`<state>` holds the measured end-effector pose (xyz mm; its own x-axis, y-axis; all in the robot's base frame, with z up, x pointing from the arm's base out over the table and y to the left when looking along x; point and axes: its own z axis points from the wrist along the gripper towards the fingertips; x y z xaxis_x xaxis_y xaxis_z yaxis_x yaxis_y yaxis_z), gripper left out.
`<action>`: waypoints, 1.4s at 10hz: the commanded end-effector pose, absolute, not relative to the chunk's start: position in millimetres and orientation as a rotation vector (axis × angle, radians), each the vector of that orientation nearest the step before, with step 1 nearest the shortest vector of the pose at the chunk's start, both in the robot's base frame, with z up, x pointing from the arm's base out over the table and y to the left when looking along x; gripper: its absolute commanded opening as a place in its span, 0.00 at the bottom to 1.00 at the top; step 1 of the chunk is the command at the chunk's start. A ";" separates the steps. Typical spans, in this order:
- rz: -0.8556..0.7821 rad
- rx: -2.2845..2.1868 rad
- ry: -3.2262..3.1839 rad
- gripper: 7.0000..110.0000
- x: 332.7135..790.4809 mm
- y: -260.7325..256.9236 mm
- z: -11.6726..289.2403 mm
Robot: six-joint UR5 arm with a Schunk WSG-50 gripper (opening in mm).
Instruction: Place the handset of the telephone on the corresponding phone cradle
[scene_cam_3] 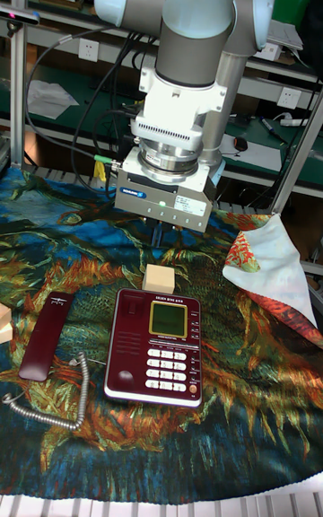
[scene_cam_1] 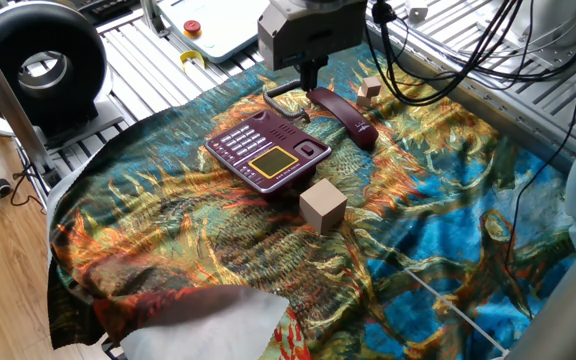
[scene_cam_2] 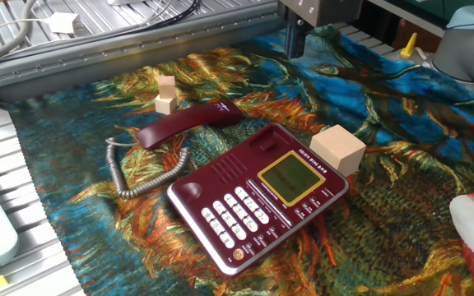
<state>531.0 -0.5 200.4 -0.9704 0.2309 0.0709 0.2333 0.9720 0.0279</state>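
Lying off its base on the patterned cloth [scene_cam_2: 401, 123], the handset [scene_cam_2: 189, 123] rests flat just beside the telephone [scene_cam_2: 257, 195], on the side where the phone cradle [scene_cam_2: 220, 168] runs; a grey coiled cord [scene_cam_2: 138, 177] loops from the handset's end along the cloth. Left of the handset in the other fixed view sit two small wooden cubes [scene_cam_2: 166, 94], one touching the other. To the right of the telephone's yellowish display [scene_cam_2: 292, 177] a larger wooden cube [scene_cam_2: 337, 150] stands against the base's edge. Above and behind, the gripper [scene_cam_2: 296, 37] hangs over the cloth, holding nothing; its fingers look close together, though whether they are fully closed cannot be told.
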 end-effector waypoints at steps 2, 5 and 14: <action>-0.054 -0.326 -3.069 0.00 534.1 -1.9 201.5; 0.021 -0.265 -3.052 0.00 527.1 -13.7 201.7; 0.019 -0.354 -3.171 0.00 558.6 -16.4 201.3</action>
